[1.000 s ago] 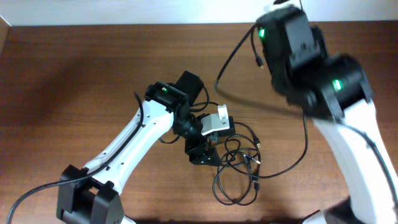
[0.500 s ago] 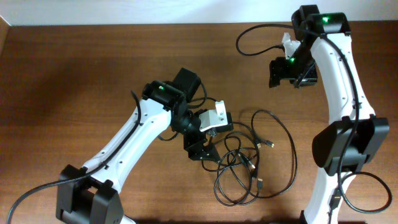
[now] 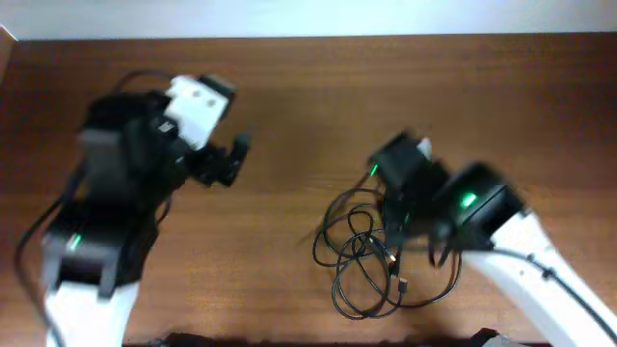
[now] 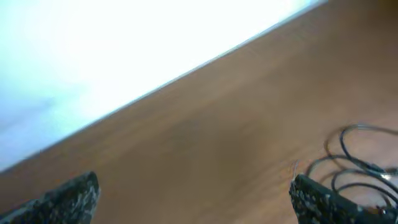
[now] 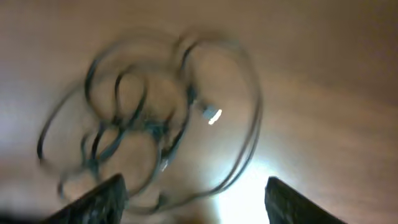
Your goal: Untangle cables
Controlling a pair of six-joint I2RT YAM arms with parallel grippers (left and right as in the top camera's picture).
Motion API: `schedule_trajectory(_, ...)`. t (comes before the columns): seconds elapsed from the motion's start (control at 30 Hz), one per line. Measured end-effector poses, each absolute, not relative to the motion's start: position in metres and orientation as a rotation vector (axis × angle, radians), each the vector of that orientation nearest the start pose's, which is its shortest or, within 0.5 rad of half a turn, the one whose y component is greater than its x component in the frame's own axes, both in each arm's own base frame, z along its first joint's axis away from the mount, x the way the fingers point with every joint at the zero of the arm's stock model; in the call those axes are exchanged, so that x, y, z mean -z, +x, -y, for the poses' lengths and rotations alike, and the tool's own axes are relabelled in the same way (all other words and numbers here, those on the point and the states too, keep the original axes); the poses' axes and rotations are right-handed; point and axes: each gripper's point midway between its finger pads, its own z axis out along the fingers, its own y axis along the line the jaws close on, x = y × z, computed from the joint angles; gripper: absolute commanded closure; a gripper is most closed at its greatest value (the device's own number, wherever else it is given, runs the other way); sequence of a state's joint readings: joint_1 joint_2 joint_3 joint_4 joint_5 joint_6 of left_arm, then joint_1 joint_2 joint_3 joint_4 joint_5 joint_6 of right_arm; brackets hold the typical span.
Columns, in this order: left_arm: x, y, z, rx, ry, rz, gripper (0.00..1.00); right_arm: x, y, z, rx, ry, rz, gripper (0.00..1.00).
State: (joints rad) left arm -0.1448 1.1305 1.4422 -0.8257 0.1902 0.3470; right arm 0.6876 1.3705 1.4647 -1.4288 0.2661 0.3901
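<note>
The cables (image 3: 366,262) lie in loose overlapping black loops on the wooden table, right of centre near the front. My right gripper (image 3: 400,198) hovers over their upper right part, blurred by motion. In the right wrist view it (image 5: 194,183) is open, with the cables (image 5: 149,127) and a small silver plug (image 5: 212,116) on the table below it and nothing gripped. My left gripper (image 3: 229,159) is far to the left of the cables. In the left wrist view it (image 4: 193,193) is wide open and empty, with cable loops (image 4: 364,163) at the right edge.
The table's far edge (image 3: 308,39) meets a pale wall along the top. Bare wood (image 3: 289,116) lies between the two arms. The white left arm (image 3: 92,260) fills the lower left and the right arm (image 3: 521,260) the lower right.
The left arm pulled away from the cables to the upper left and opened wider. The right gripper opened, the cable it held aloft now lies on the table, and it swung down over the pile.
</note>
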Motion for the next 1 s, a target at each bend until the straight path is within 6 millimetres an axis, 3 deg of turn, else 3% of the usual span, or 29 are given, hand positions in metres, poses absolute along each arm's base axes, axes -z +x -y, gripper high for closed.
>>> schedule_trajectory(0.07, -0.389, 0.302, 0.069, 0.038, 0.575, -1.925, 0.01, -0.186, 0.207, -0.151, 0.070, -0.495, -2.721, 0.27)
schedule_trajectory(0.17, -0.381, 0.298, 0.068, 0.045, 0.581, -1.960, 0.01, -0.124, 0.170, -0.159, 0.073, -0.669, -2.760, 0.25)
schedule_trajectory(0.27, -0.370, 0.298, 0.069, 0.055, 0.586, -2.005, 0.01, -0.110, 0.162, -0.169, 0.041, -0.731, -2.745, 0.25)
schedule_trajectory(0.53, -0.367, 0.299, 0.069, 0.057, 0.587, -2.018, 0.01, -0.074, 0.141, -0.172, -0.049, -0.775, -2.824, 0.29)
schedule_trajectory(0.6, -0.367, 0.299, 0.069, 0.057, 0.588, -2.019, 0.01, -0.064, 0.135, -0.167, -0.033, -0.785, -2.852, 0.77)
schedule_trajectory(0.63, -0.367, 0.299, 0.069, 0.057, 0.588, -2.019, 0.01, -0.062, 0.134, -0.166, -0.032, -0.790, -2.857, 0.91)
schedule_trajectory(0.67, -0.366, 0.299, 0.069, 0.057, 0.588, -2.020, 0.01, -0.061, 0.134, -0.167, -0.037, -0.786, -2.862, 0.96)
schedule_trajectory(0.87, -0.365, 0.298, 0.069, 0.060, 0.589, -2.027, 0.01, -0.063, 0.141, -0.179, -0.098, -0.766, -2.822, 0.96)
schedule_trajectory(0.97, -0.364, 0.298, 0.069, 0.065, 0.592, -2.029, 0.01, -0.083, 0.193, -0.202, -0.154, -0.635, -2.612, 0.96)
schedule_trajectory(1.0, -0.364, 0.298, 0.069, 0.066, 0.593, -2.029, 0.01, -0.097, 0.218, -0.207, -0.182, -0.567, -2.531, 0.96)
